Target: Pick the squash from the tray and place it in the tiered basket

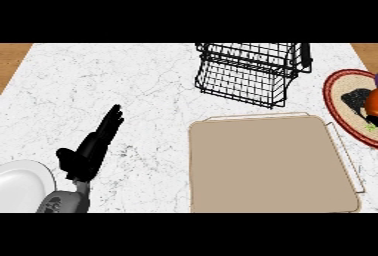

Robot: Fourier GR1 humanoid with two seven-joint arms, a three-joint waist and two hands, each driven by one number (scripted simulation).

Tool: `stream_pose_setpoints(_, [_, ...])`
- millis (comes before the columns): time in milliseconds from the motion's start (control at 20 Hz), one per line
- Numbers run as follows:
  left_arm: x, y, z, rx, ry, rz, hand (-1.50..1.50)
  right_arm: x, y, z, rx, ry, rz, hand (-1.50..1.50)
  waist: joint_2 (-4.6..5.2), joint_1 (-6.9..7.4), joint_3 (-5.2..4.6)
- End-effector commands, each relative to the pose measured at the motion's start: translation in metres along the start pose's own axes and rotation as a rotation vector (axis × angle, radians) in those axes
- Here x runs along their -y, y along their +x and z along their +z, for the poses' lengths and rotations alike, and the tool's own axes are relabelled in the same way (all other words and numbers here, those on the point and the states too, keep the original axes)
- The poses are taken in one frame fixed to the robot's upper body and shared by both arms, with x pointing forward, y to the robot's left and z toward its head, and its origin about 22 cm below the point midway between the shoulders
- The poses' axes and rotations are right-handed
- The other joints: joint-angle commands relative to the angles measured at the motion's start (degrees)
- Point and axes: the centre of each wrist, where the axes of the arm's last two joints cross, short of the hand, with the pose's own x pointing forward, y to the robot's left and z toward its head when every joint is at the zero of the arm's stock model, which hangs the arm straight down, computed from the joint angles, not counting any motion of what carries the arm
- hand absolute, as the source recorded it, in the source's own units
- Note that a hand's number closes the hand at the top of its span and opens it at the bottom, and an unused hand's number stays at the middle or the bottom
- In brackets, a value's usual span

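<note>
the left robot hand (pixel 92 147) shows near the surface's (pixel 111 90) near left corner, its grey forearm coming up from the lower edge; its fingers are straight and held together, pointing toward the far edge, the thumb sticking out to the left; it holds nothing and touches none of the things on the surface; the right robot hand does not show in this view; the tan tray (pixel 269 165) lies flat at the near right part of the white marbled surface, and its flat bed shows bare; the squash cannot be made out, neither on the tray nor in the basket; the black wire tiered basket (pixel 247 75) stands at the far edge, just beyond the tray's far side and apart from it; a round plate with a red rim (pixel 341 97) sits at the right edge, beside the tray's far right corner, carrying dark, orange and green items too cut off by the view's edge to name; a white plate (pixel 26 182) lies at the near left corner, just left of the forearm.
</note>
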Motion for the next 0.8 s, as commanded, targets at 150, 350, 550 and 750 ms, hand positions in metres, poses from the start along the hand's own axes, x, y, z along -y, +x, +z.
stream_pose_setpoints(150, [0.005,-0.001,-0.004,-0.002,-0.042,-0.008,0.00,0.066,0.076,-0.012,0.096,-0.086,-0.085,1.50,0.37,1.86,-0.10])
stream_pose_setpoints(350, [0.008,0.003,-0.020,-0.009,-0.034,-0.006,0.00,0.080,0.122,-0.024,0.107,-0.058,-0.142,1.50,0.50,2.17,-0.10])
stream_pose_setpoints(550, [0.016,0.010,-0.012,0.000,-0.042,-0.006,0.00,0.085,0.163,-0.042,0.095,-0.067,-0.176,1.50,0.51,2.79,-0.07])
stream_pose_setpoints(750, [0.014,0.003,-0.015,0.009,-0.057,-0.003,0.00,0.070,0.216,-0.061,0.077,-0.049,-0.143,1.50,0.73,3.30,-0.11])
